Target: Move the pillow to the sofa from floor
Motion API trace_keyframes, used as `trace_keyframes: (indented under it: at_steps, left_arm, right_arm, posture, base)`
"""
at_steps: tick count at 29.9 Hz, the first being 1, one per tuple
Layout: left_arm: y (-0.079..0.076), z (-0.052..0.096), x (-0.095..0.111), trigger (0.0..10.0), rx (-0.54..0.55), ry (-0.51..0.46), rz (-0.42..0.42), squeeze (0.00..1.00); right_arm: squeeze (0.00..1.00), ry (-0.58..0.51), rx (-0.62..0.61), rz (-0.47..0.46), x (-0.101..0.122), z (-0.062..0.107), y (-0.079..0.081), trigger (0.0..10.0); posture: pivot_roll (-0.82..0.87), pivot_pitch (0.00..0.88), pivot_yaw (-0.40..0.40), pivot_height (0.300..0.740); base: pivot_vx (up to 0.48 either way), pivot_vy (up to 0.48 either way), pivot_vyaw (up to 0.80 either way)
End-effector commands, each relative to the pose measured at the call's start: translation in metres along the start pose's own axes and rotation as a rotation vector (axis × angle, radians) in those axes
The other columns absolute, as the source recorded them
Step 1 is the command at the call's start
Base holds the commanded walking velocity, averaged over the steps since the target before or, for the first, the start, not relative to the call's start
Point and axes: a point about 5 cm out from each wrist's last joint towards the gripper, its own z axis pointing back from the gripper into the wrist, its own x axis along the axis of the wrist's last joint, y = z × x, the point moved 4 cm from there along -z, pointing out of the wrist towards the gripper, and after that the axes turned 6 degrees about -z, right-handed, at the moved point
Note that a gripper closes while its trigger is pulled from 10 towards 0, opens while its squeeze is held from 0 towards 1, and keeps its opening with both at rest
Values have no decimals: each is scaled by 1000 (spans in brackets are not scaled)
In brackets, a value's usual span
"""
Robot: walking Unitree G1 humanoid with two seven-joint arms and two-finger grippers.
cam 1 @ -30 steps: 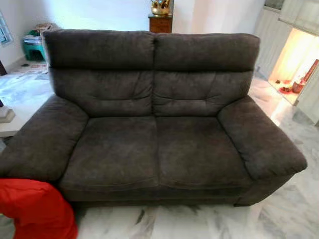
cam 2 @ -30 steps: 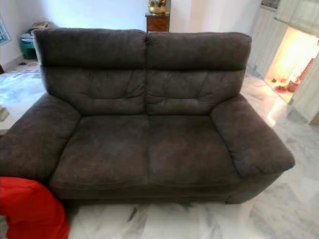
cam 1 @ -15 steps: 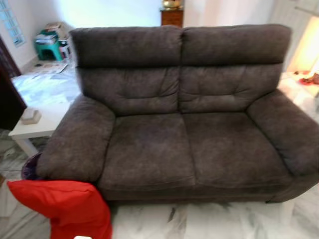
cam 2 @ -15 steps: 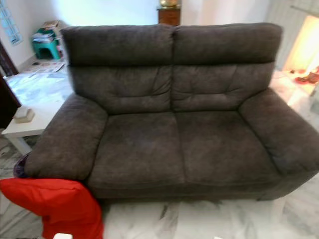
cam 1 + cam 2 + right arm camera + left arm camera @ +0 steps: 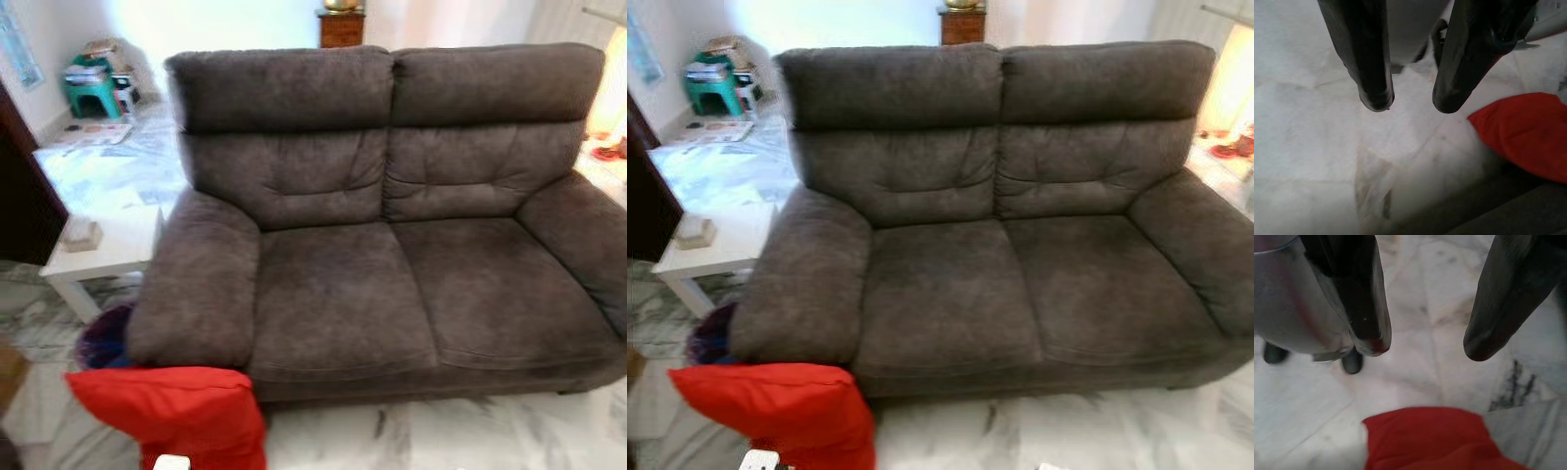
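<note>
A red pillow lies on the marble floor against the front of the sofa's left armrest. The dark grey two-seat sofa stands before me with both seat cushions bare. In the left wrist view my left gripper hangs open above the floor, with the red pillow just past its fingertips. In the right wrist view my right gripper is open over the floor, and the red pillow lies off to one side of it.
A low white table with a small box stands left of the sofa. A dark blue-purple thing sits between table and armrest. A green stool and papers are at the back left. Marble floor runs along the sofa's front.
The camera has swung left: sofa and pillow have shifted right in the picture, and the white table has come further into view. The pillow lies where it was.
</note>
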Motion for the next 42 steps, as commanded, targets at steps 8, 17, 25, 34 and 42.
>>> trace_keyframes:
  at_steps: [8,17,25,34,42]
  left_arm:
    - [-2,0,-3,10000,-2,4,1,0]
    - [-5,0,-1,10000,-13,-5,8,0]
    - [-4,0,-3,10000,-11,0,-1,0]
    - [2,0,1,10000,-5,-12,-2,0]
    - [-5,-1,7,10000,-12,-29,-6,0]
  right_arm:
    - [0,16,-14,-10,-6,2,-7,10000]
    - [0,-1,-11,4,-3,2,-6,10000]
    - [0,-9,-3,21,-4,2,-5,10000]
    - [0,-20,18,7,-8,3,0,10000]
    - [0,-29,45,-2,-9,3,4,10000]
  posture:
    - [20,38,67,740]
    - [18,43,70,740]
    - [18,45,69,740]
    - [16,36,69,740]
    - [9,22,70,740]
  base:
    - [0,99,0]
    - [0,0,0]
    - [0,0,600]
    - [0,0,800]
    - [0,0,800]
